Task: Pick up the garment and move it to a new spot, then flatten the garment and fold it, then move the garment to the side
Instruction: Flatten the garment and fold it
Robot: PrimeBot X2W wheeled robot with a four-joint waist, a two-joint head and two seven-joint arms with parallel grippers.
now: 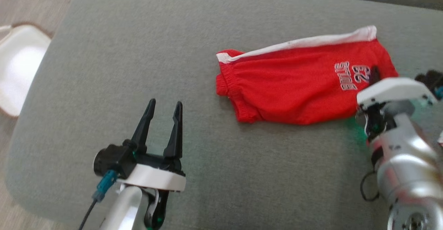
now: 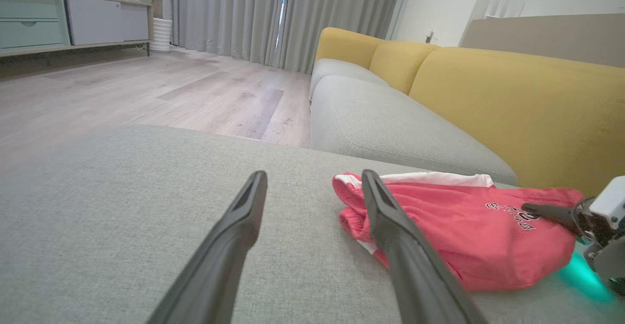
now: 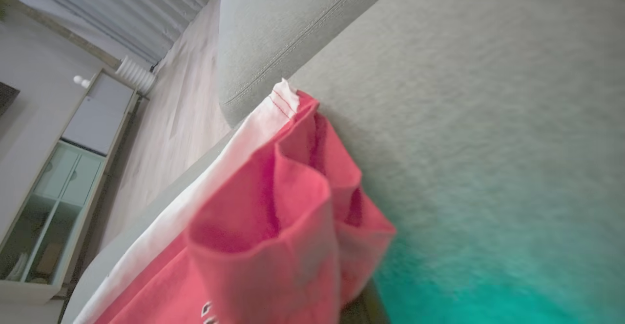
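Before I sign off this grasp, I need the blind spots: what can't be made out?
- Right gripper tips: head view, one hidden by its own white housing; right wrist view, buried under bunched shorts.
- Print: head view, partly covered by that gripper and blurred.
- Shorts' waistband: left wrist view, partly behind a left finger.

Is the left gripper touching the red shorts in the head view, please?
No, the left gripper is open over bare grey cushion, apart from the red shorts.

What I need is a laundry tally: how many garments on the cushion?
At least 2: red shorts, right side of the grey cushion, one end pinched by the right hand. Another, red and white, just shows at the head view's right edge.
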